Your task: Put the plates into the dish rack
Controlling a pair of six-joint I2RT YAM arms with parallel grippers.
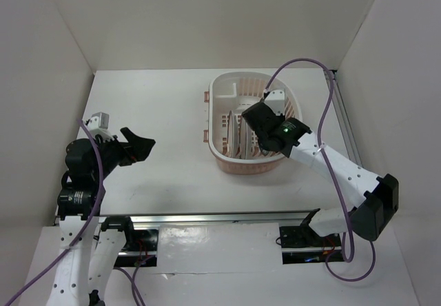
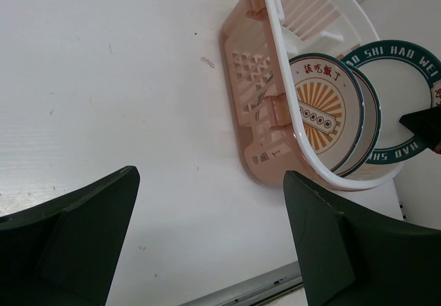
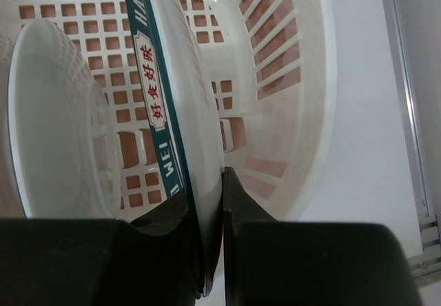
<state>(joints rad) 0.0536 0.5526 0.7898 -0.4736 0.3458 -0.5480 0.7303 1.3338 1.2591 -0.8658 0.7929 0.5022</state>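
Note:
The pink-and-cream dish rack (image 1: 234, 167) stands at the middle right of the table. In the left wrist view the sunburst plate (image 2: 322, 109) stands on edge in the rack (image 2: 255, 92), and a second plate (image 2: 373, 116) stands right behind it with only its rim showing. My right gripper (image 3: 210, 230) is shut on the blue-green rimmed plate (image 3: 172, 92) and holds it upright inside the rack (image 3: 289, 78), beside another upright plate (image 3: 55, 113). My left gripper (image 2: 210, 182) is open and empty above the bare table, left of the rack.
White walls enclose the table on the left, back and right. A metal rail (image 1: 207, 218) runs along the near edge. A purple cable (image 1: 303, 65) loops over the rack's far right side.

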